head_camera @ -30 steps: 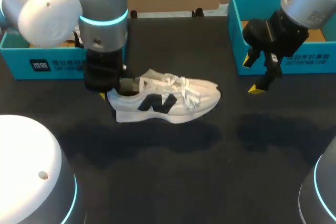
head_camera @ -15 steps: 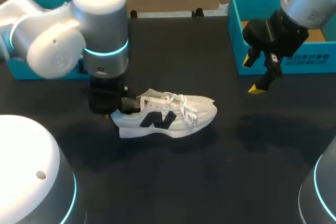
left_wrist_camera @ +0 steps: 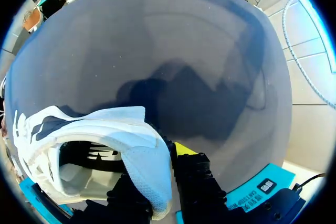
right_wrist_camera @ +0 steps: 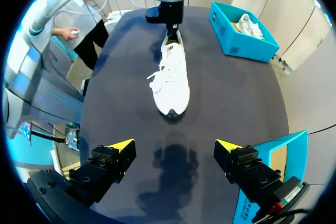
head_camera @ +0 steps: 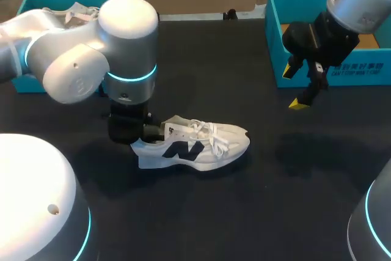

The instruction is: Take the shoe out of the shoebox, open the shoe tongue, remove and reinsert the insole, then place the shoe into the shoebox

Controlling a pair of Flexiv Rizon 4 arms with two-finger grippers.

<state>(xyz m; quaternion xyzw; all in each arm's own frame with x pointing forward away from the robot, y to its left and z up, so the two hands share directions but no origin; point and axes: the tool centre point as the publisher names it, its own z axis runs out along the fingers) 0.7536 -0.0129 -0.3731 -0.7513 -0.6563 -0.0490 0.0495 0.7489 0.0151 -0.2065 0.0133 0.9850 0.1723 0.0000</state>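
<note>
Evidently the shoe (head_camera: 195,145) is out of its box and is being set on its sole on the table (head_camera: 256,212), left of the middle, toe to the right. Tongue, insole and the return to the box are judged not yet done. Its heel wall is clamped between the fingers of the left gripper (left_wrist_camera: 160,182). The right gripper (head_camera: 294,88) is held wide open, well apart, by the far-right box (head_camera: 275,47).

Black table (head_camera: 201,212), matte and dark throughout; one small dark fitting (head_camera: 231,13) on the table's far edge, near its middle; a second white shoe (head_camera: 78,10) at the table's far left corner, laces visible.
</note>
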